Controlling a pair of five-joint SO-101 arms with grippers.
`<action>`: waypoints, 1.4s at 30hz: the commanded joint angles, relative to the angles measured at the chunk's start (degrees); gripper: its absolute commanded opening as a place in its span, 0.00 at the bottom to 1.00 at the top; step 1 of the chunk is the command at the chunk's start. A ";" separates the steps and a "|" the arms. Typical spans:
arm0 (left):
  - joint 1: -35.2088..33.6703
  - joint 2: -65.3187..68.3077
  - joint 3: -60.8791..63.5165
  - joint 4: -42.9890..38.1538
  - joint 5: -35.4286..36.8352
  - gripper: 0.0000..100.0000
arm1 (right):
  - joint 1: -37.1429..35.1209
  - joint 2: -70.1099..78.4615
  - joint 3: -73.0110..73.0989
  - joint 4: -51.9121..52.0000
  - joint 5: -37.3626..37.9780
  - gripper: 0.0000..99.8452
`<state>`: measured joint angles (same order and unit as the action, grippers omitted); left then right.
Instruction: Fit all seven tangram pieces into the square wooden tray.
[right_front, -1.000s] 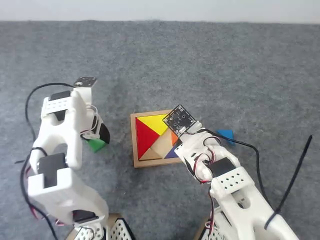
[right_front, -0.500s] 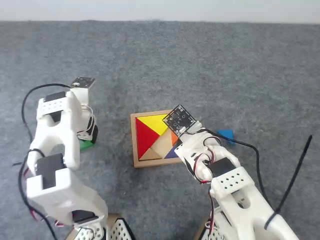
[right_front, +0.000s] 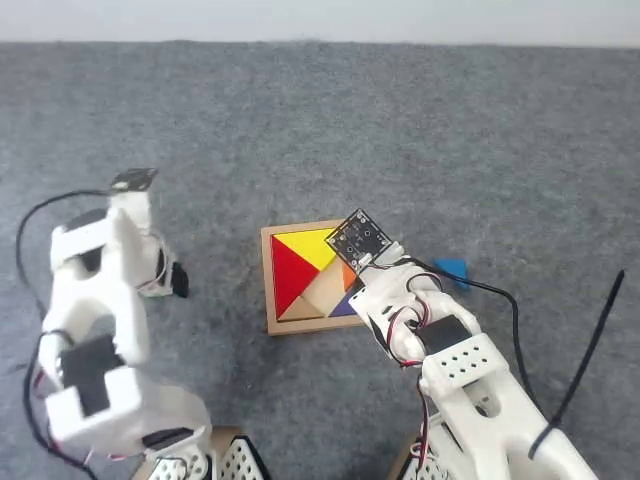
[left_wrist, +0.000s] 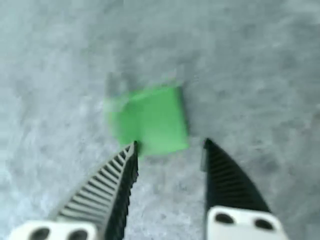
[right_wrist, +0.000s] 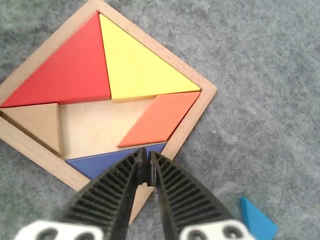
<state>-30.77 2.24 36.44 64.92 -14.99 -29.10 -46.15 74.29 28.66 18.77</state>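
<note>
The square wooden tray (right_front: 268, 290) lies mid-table. It holds a red triangle (right_wrist: 65, 70), a yellow triangle (right_wrist: 135, 65), an orange parallelogram (right_wrist: 157, 119), a plain wood triangle (right_wrist: 37, 122) and a dark blue triangle (right_wrist: 107, 165). My right gripper (right_wrist: 147, 152) hangs shut and empty over the dark blue triangle at the tray's edge. A light blue triangle (right_front: 452, 270) lies on the carpet right of the tray. A green square (left_wrist: 150, 120) lies on the carpet just beyond my left gripper (left_wrist: 170, 147), which is open and clear of it.
Grey carpet covers the whole table. The left arm (right_front: 100, 270) stands well left of the tray, and the right arm (right_front: 420, 330) leans over the tray's near right corner. Cables trail from both arms.
The left arm has swung leftward, away from the tray, and now covers the green square in the high view. The right arm has not moved.
</note>
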 joint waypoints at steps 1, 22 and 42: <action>-2.90 -7.12 4.09 -4.57 4.48 0.23 | 0.13 0.04 -1.23 -1.01 0.00 0.01; 1.32 10.29 -12.09 -0.79 14.51 0.23 | 0.13 0.04 -1.23 -1.01 0.00 0.01; 2.46 9.76 -11.12 0.26 9.32 0.15 | 0.13 0.48 -1.14 -1.27 0.00 0.01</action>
<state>-29.27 12.79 25.98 64.40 -3.47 -29.10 -46.15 74.29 28.66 18.77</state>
